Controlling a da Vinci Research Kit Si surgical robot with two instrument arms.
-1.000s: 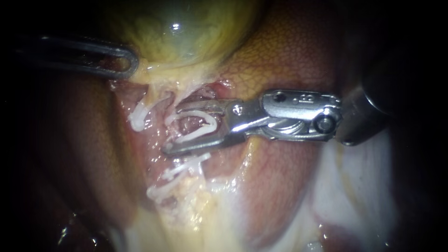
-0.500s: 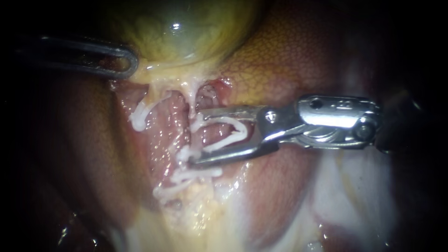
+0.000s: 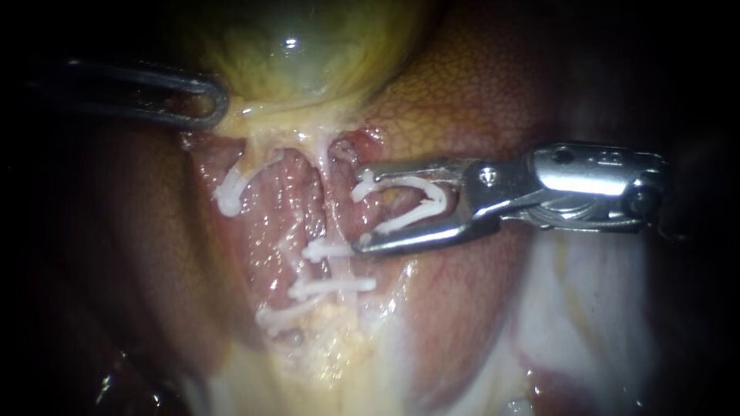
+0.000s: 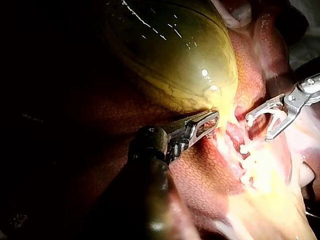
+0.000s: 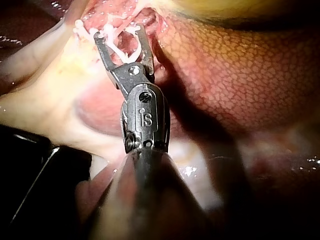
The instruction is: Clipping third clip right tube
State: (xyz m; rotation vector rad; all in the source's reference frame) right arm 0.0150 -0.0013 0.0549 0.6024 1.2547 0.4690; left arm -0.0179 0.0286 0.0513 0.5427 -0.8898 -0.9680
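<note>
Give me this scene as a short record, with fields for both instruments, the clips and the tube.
left instrument: tip at the gallbladder edge
right instrument: jaws stand apart, gripping the loaded clip
loaded clip: white, open, beside the right tube, not around it
set clips: white, across the right tube, below the loaded clip
backdrop: liver

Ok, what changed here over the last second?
The right instrument has drawn back to the right, off the right tube. Its jaws now lie beside the tube rather than across it. The loaded clip came away with it, still unclosed and held between both jaws. The left instrument and the gallbladder stayed where they were, while the placed clips on the right tube shifted right and levelled out.
</note>
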